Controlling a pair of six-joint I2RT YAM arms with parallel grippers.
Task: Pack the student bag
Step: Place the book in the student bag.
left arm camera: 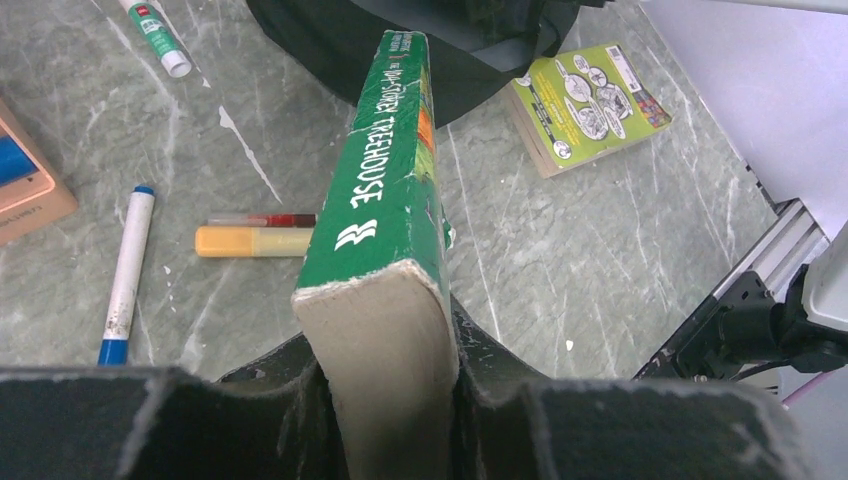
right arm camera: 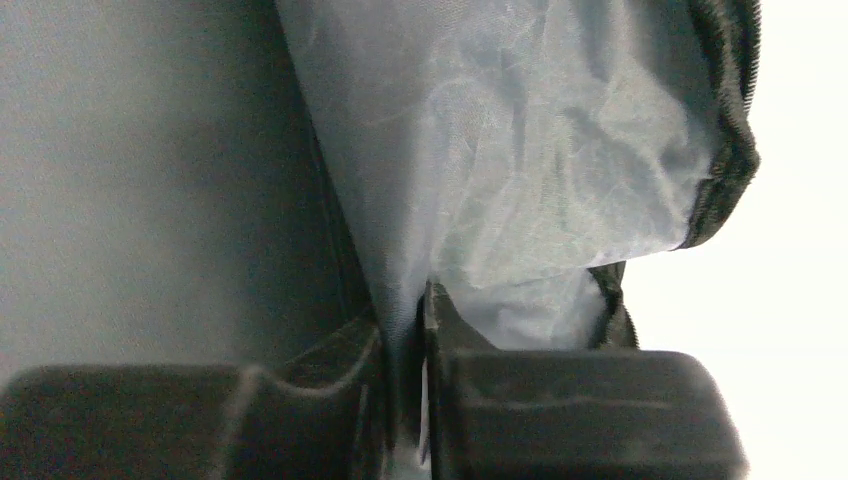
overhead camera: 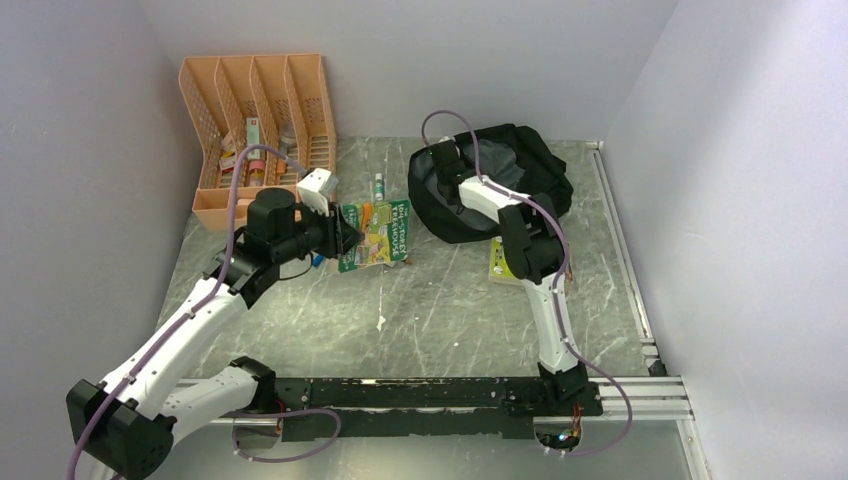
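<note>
The left gripper (left arm camera: pixel 390 400) is partly closed, its fingers (left arm camera: pixel 500 395) clamped on the bottom end of a green paperback book (left arm camera: pixel 385 180). The book's spine faces the wrist camera and it reaches out over the grey marbled counter (overhead camera: pixel 440 310). Beside the book in that view lie a yellow marker (left arm camera: pixel 250 241) and a thin red pen (left arm camera: pixel 262 219), touching along their length. A white marker with blue ends (left arm camera: pixel 127 272) lies further left and a glue stick (left arm camera: pixel 158 38) lies further back.

The right gripper (right arm camera: pixel 405 400) is nearly closed, its jaws pinching a fold of the grey inner lining of the student bag (right arm camera: pixel 520 150). The black zipper edge runs down the right of the wrist view. From above, this gripper sits at the back-left rim of the bag's opening.

The student bag (overhead camera: pixel 540 170) rests at the back of the counter, right of centre, with its mouth open. A yellow-green book (overhead camera: pixel 500 262) lies flat just in front of it, by the right arm. The orange mesh desk organiser (overhead camera: pixel 255 130) stands in the back-left corner, well apart from the bag.
</note>
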